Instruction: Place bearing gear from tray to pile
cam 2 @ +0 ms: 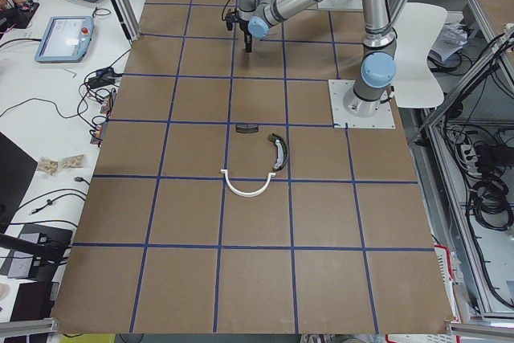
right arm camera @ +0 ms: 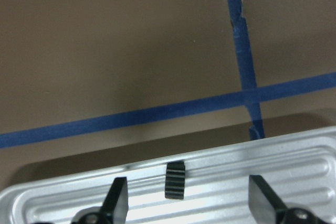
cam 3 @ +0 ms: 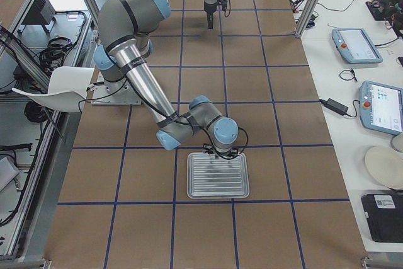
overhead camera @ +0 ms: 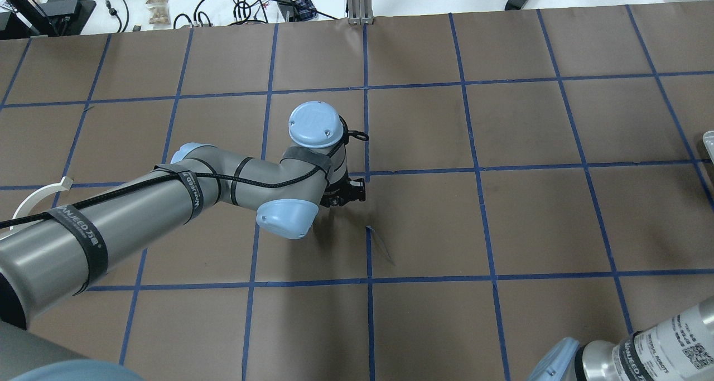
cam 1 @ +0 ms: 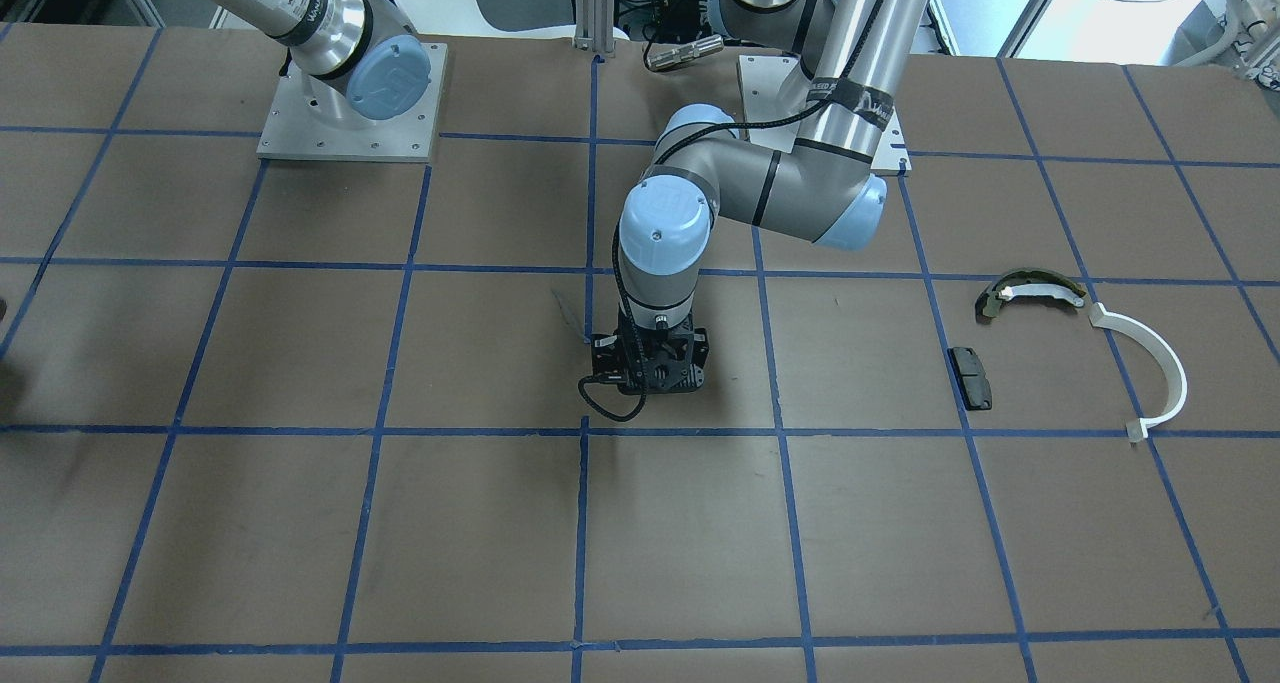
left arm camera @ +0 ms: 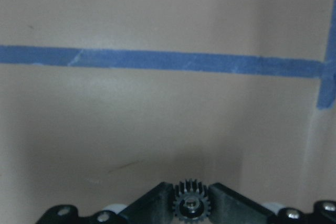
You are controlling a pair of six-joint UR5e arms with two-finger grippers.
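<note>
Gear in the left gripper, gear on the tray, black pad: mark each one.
held gear (left arm camera: pixel 191 206), left wrist view, on its hub.
tray gear (right arm camera: pixel 175 180), right wrist view, on its toothed rim.
black pad (cam 1: pixel 971 378), front-facing view, on its middle.

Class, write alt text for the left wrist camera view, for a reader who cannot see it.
A small black gear is clamped in the left gripper at the bottom centre of the picture. Behind it lies a brown table crossed by a blue tape line.

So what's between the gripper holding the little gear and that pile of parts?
Nothing: the front-facing view shows only bare table and blue tape between the left gripper, holding the gear, and the black pad.
</note>
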